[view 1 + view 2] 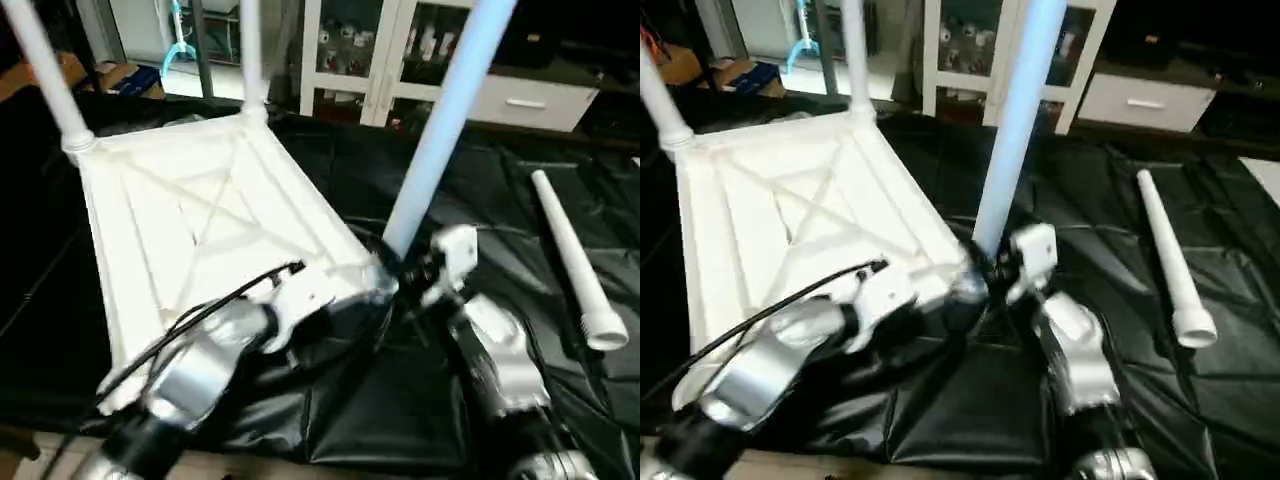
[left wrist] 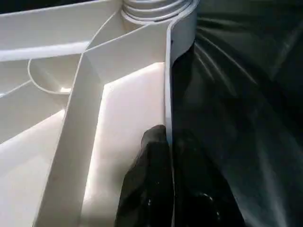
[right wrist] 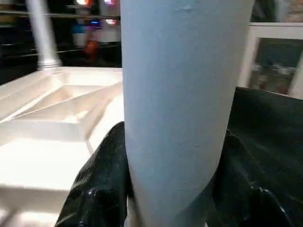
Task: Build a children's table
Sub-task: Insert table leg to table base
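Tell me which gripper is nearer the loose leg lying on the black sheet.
Right. The right gripper is clamped on the upright leg, on the loose leg's side. The left gripper pinches the table top's rim, farther away.

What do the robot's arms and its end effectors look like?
Both forearms are shiny silver tubes. The left arm has a white block at the wrist and a thin black cable looping along it. The right arm has a white wrist part too. Each end effector has two glossy black fingers, rounded and smooth, like the right one's.
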